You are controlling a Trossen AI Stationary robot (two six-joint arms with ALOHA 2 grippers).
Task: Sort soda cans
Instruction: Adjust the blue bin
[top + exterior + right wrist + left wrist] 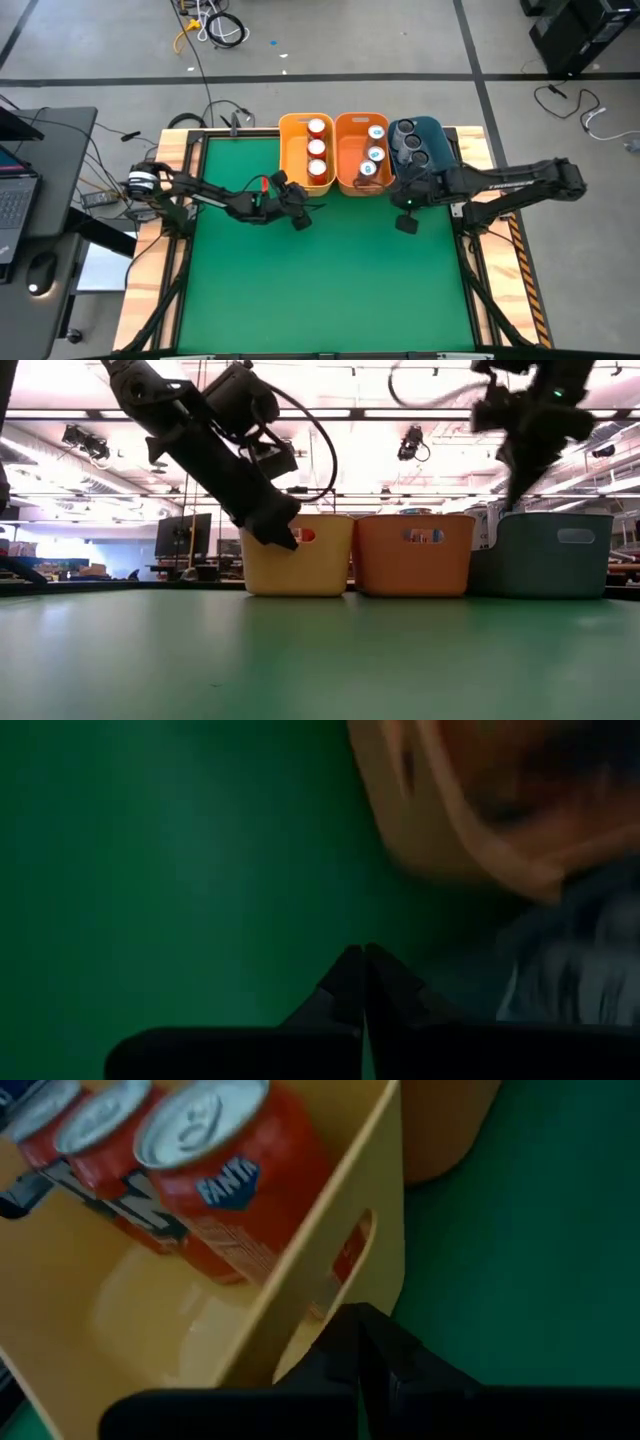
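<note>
Three red-orange cans point(317, 150) stand in a row inside the yellow bin point(285, 150); the left wrist view shows them point(220, 1170) close up. The white-and-light-blue cans point(374, 155) stand in the orange bin point(342, 150), and the dark cans point(412, 145) in the blue bin point(440, 135). My left gripper point(300, 221) is shut and hangs just in front of the yellow bin's near wall point(330, 1250). My right gripper point(406, 224) is shut and empty, raised over the green table near the orange and blue bins.
The three bins stand side by side along the table's far edge point(415, 565). Green table surface point(320, 290) stretches from the bins to the near edge. A laptop and cables lie on a side desk point(30, 200) beyond the table's left edge.
</note>
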